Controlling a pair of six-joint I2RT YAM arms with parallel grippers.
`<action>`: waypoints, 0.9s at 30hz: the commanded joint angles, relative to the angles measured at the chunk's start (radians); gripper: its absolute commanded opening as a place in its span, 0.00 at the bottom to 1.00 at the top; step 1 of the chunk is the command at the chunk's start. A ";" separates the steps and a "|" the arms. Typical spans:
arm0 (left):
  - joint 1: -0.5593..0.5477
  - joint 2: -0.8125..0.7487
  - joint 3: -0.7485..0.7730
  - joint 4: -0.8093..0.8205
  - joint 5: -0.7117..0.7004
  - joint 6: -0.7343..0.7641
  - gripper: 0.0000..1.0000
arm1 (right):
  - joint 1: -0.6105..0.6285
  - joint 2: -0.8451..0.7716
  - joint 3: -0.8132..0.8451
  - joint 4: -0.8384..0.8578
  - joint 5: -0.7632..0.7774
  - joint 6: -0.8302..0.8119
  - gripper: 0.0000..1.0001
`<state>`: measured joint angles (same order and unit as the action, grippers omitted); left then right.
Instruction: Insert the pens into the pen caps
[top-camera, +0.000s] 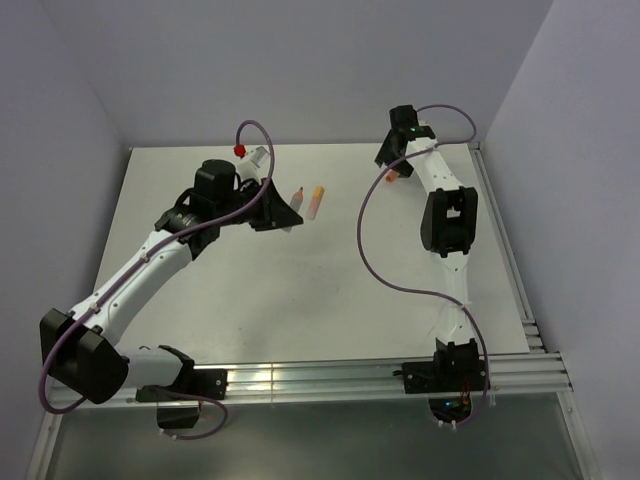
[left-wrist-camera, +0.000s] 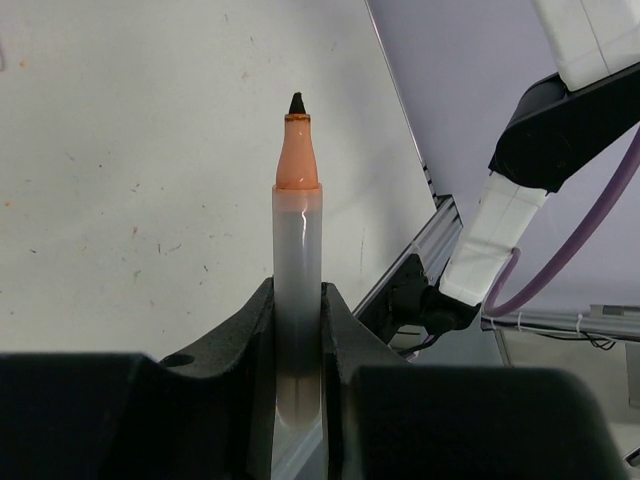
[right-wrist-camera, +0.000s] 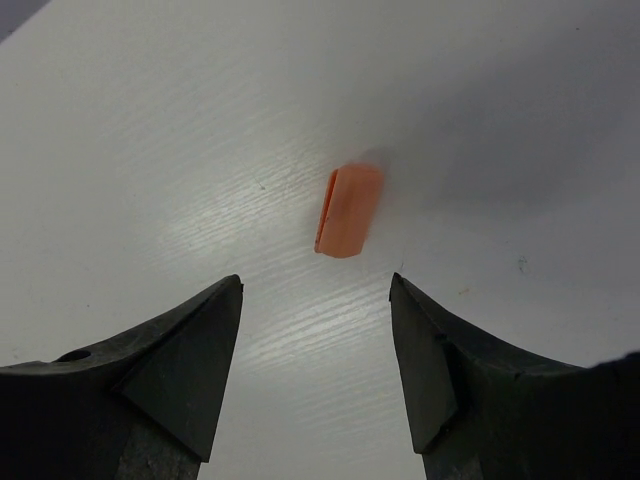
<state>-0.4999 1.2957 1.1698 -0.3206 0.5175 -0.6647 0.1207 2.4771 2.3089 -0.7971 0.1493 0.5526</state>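
R jaws: apart, nothing btwn them, hovering low over the table (right-wrist-camera: 150, 120). Orange cap (right-wrist-camera: 348, 210) lies flat on the table just ahead of the gap, slightly off centre, touching neither finger. Its long axis runs approx away from the jaws, a bit skewed. Can't tell which end is the open one.

L jaws: clamped on a pen (left-wrist-camera: 297, 240) w/ a pale translucent barrel, orange neck and black nib, which sticks straight out past the tips.

From above, the L arm (top-camera: 150, 265) holds its pen mid-table, well apart from the cap at the far right. The R arm (top-camera: 448, 215) is right over the cap, so clearly nearer.

Judgement: R closes across the cap's short axis, then the cap's mouth must be lined up w/ the nib.
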 joint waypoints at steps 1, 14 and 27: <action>-0.002 -0.033 -0.013 0.026 0.009 0.022 0.00 | 0.000 0.022 0.087 -0.010 0.050 0.007 0.68; -0.003 -0.049 -0.029 0.049 0.033 0.005 0.00 | -0.006 0.062 0.115 -0.002 0.050 0.040 0.65; -0.008 -0.032 -0.018 0.057 0.047 -0.003 0.00 | -0.026 0.089 0.122 -0.008 0.044 0.056 0.62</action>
<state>-0.5003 1.2835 1.1481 -0.3115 0.5385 -0.6693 0.1070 2.5336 2.3848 -0.8013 0.1726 0.5903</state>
